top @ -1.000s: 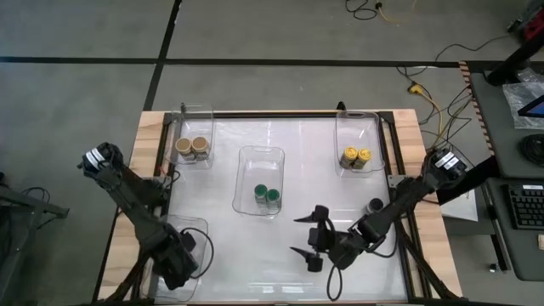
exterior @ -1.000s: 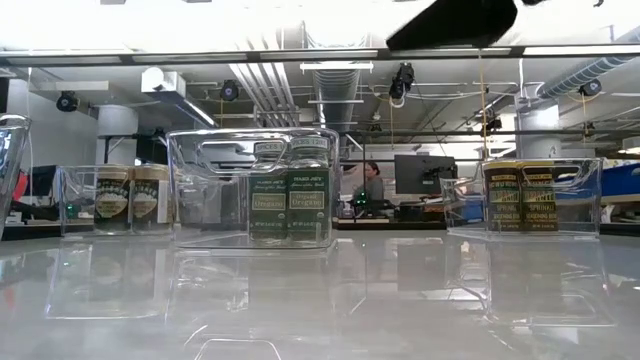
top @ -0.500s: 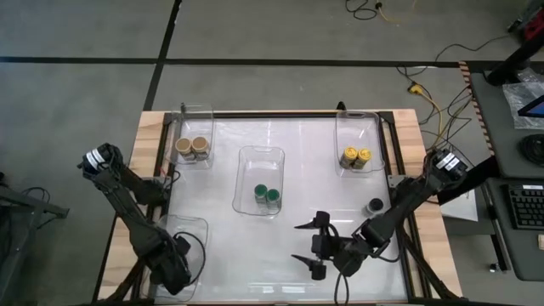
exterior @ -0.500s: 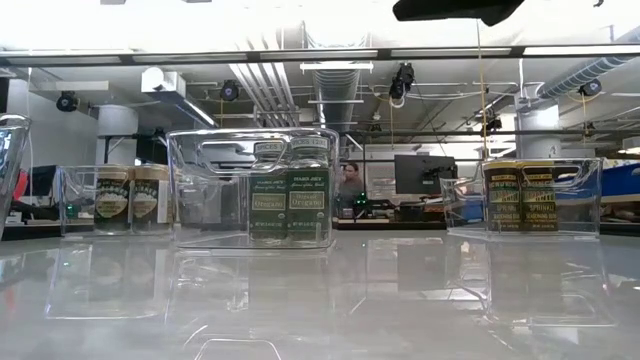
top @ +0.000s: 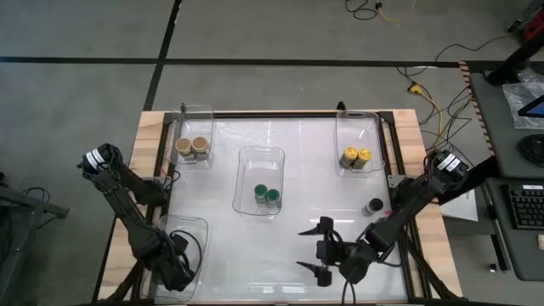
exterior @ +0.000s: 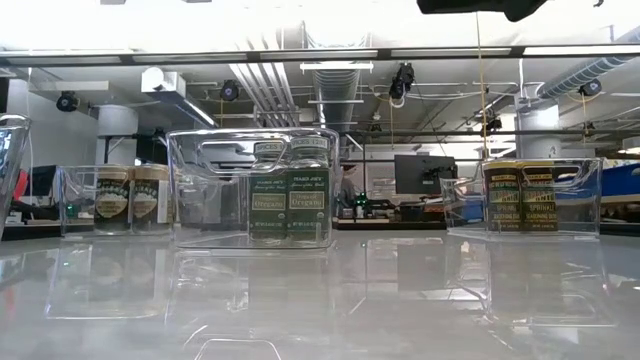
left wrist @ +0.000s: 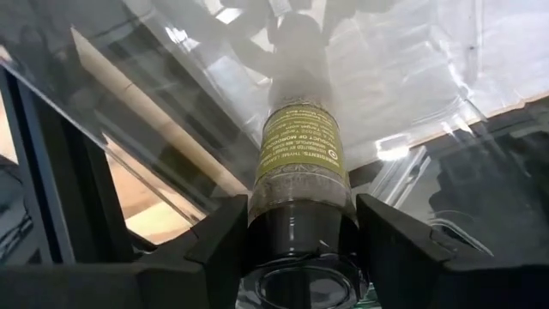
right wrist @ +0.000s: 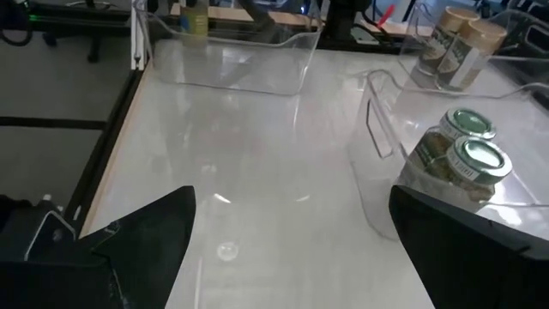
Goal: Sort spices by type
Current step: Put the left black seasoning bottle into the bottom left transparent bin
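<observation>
My left gripper (top: 174, 270) hangs over the clear near-left bin (top: 194, 228), shut on a black-lidded spice jar (left wrist: 300, 154). A second black-lidded jar (top: 374, 206) stands on its base on the table at the right. Two tan-lidded jars (top: 193, 149) stand in the far-left bin, two green-lidded ones (top: 266, 195) in the centre bin and two yellow-lidded ones (top: 355, 157) in the far-right bin. My right gripper (top: 319, 251) hovers open above the near middle of the table, with nothing between its fingers. My left gripper pinches the jar at its black lid end (left wrist: 300, 236) between the two fingers (left wrist: 225, 245), one on each side. The fingers come from above, slanting steeply down, and lie along the jar. The jar's bottom points down into the bin. Whether it touches the bin's floor I cannot tell.
The table has wooden side rails (top: 151, 161) and a glossy white top (top: 306, 144). Bare tabletop lies between the centre bin and the far-right bin. In the low view the right arm (exterior: 480, 5) shows as a dark shape at the top.
My right gripper, still open, has drawn back toward the table's near edge and a little to the right. My left gripper has rolled a little about its own axis over the near-left bin, keeping the jar.
</observation>
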Tool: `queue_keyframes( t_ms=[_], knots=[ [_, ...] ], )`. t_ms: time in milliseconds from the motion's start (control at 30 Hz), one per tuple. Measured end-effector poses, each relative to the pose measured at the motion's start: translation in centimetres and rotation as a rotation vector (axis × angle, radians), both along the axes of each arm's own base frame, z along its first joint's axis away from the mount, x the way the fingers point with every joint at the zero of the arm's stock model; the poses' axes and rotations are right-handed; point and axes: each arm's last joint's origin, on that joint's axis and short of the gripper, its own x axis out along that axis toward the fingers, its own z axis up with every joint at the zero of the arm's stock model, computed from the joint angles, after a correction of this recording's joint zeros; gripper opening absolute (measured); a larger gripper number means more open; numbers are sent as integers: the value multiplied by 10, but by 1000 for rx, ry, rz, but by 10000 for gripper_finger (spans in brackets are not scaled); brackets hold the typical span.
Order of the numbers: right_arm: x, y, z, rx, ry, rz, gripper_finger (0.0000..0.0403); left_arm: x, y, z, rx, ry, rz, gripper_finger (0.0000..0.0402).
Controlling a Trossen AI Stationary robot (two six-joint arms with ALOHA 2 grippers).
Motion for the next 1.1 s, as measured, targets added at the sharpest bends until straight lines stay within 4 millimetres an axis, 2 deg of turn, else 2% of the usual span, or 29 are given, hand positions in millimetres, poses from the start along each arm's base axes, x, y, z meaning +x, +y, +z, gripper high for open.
queue_keyframes(
  t_ms=[500, 767, 1100],
  knots=[
    [-8, 8, -1, 36, 5, 11, 379, 2, -4, -2, 9, -10, 74, 184],
    [-11, 11, -1, 39, 5, 21, 379, 4, -15, -18, -16, 85, 8, 184],
    [-12, 12, -1, 49, 4, 20, 379, 4, -14, -16, -10, 55, 5, 186]
  ],
)
